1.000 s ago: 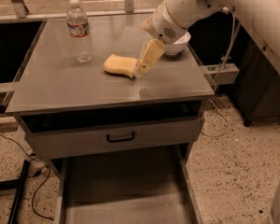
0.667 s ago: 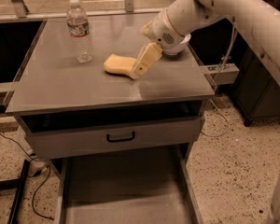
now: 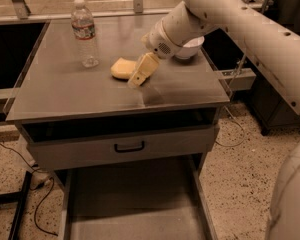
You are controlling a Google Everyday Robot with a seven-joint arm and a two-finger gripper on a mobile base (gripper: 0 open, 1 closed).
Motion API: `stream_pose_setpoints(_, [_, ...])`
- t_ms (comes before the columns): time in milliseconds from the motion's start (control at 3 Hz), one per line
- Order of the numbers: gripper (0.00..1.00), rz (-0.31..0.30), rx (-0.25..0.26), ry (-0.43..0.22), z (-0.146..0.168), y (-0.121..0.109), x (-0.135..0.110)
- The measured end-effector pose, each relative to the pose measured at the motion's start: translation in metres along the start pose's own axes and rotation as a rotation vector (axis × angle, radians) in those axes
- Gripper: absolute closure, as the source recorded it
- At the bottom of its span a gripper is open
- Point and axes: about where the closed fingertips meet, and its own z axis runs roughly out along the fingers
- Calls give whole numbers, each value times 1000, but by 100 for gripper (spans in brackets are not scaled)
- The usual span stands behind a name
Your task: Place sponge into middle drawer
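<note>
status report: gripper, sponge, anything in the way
Gripper low over tabletop, at bowl-side end of sponge. Sponge on tabletop, not in middle drawer, which is open below. Water bottle and bowl stand off to either side.

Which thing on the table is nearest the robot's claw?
The pale yellow sponge: the gripper is down at its edge; the water bottle and white bowl stand farther off.

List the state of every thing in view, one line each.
Sponge: lying flat on the tabletop, not in any drawer.
Gripper: lowered against the sponge's right side.
Middle drawer: pulled out, no sponge inside.
Water bottle: upright, capped.
White bowl: upright, partly hidden by the arm.
Handled drawer front: handle untouched.
</note>
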Motion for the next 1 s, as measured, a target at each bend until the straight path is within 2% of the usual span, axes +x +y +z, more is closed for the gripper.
stream_pose_setpoints(333, [0,48,-16,20,20,-9,14])
stream_pose_setpoints(667, [0,99,-42,-5,32,2,26])
stream_pose_setpoints(1000, [0,104,-48,-5,33,5,28])
